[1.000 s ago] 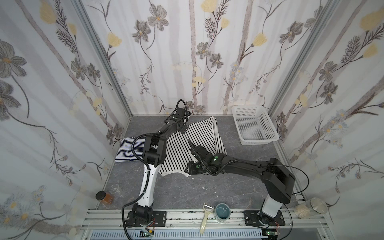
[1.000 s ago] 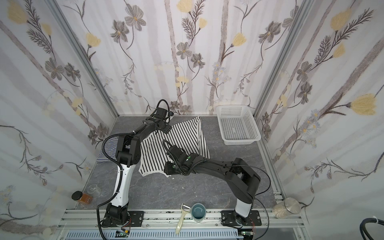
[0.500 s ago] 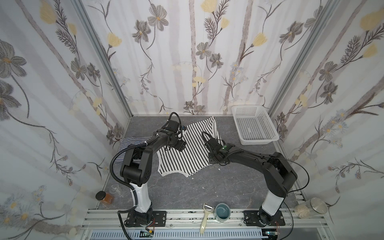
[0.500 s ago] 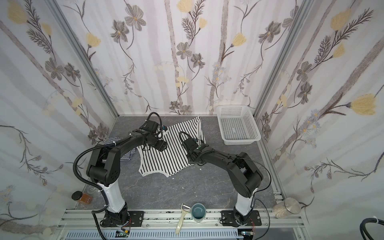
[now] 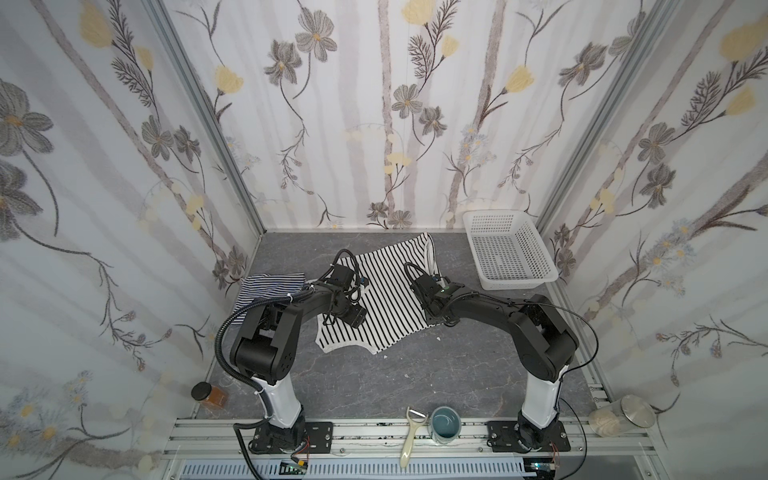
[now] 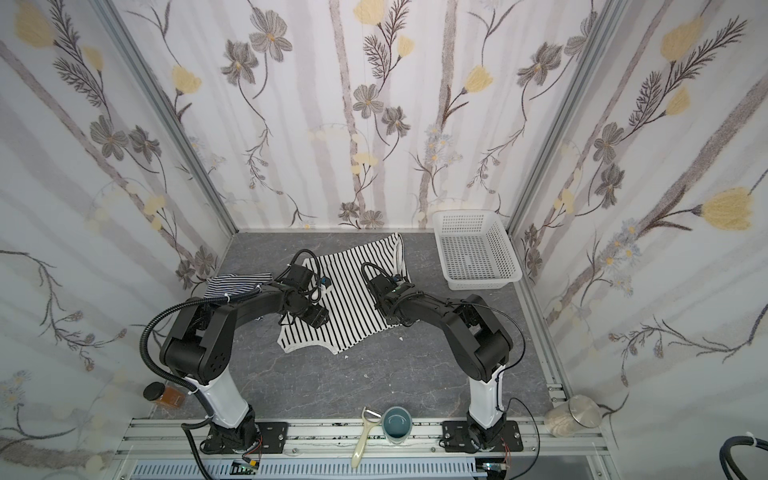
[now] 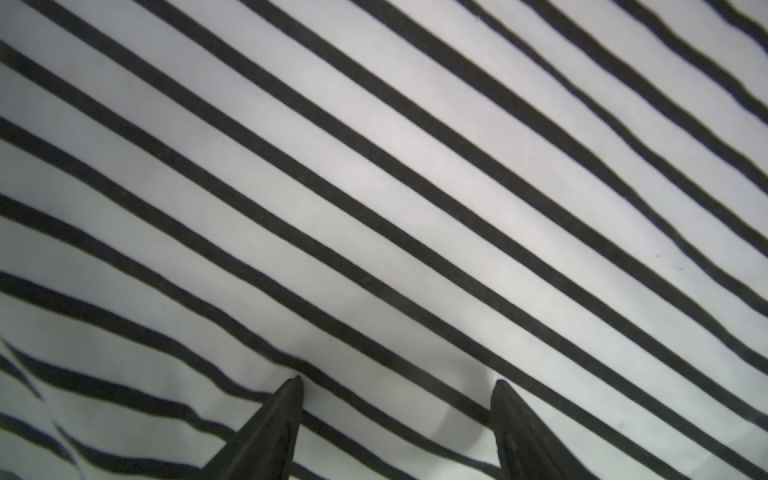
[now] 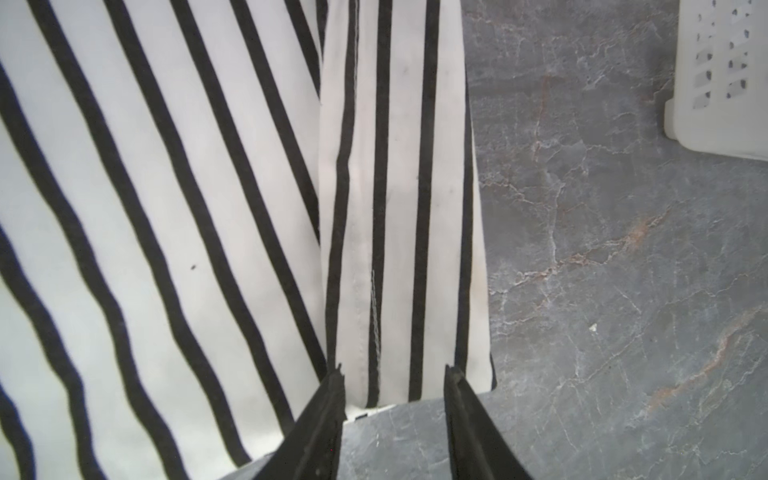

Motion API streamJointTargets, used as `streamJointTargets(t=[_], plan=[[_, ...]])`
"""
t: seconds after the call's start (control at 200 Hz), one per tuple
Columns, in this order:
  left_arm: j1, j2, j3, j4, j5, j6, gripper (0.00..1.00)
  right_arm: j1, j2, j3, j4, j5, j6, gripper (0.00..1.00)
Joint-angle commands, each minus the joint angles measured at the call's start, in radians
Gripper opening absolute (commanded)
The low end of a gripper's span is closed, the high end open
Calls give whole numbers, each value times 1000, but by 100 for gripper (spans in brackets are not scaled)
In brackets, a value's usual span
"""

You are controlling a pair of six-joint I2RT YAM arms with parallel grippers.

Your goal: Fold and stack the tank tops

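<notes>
Lying on the table: the soft white tank top with wide black stripes (image 5: pixel 388 311) is lying spread out in the middle of the grey marbled table (image 5: pixel 395 386). One side strip (image 8: pixel 395 208) is lying turned over onto it.
Second top: the soft tank top with fine navy-and-white stripes (image 5: pixel 270 284) is lying at the left, well apart from the white perforated plastic basket (image 5: pixel 519 283).
Left gripper (image 7: pixel 397 382): it is hovering over plain striped cloth with jaws parted, grasping nothing.
Right gripper (image 8: pixel 395 370): its parted jaws are straddling the end of the turned strip, not pinching it.
Step in hand: probably the next fold is coming. Both grippers should be staying low and pulling the cloth sideways to straighten it.
Views: the right wrist view is showing the strip's seam, which the arms are hiding in both top views. Only the top views are showing the navy top.
</notes>
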Motion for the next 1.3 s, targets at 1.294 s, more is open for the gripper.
streamJointTargets(t=[1.294], plan=[[97, 4, -41, -49, -206, 239, 74, -182, -295, -252, 217, -414, -47, 2]])
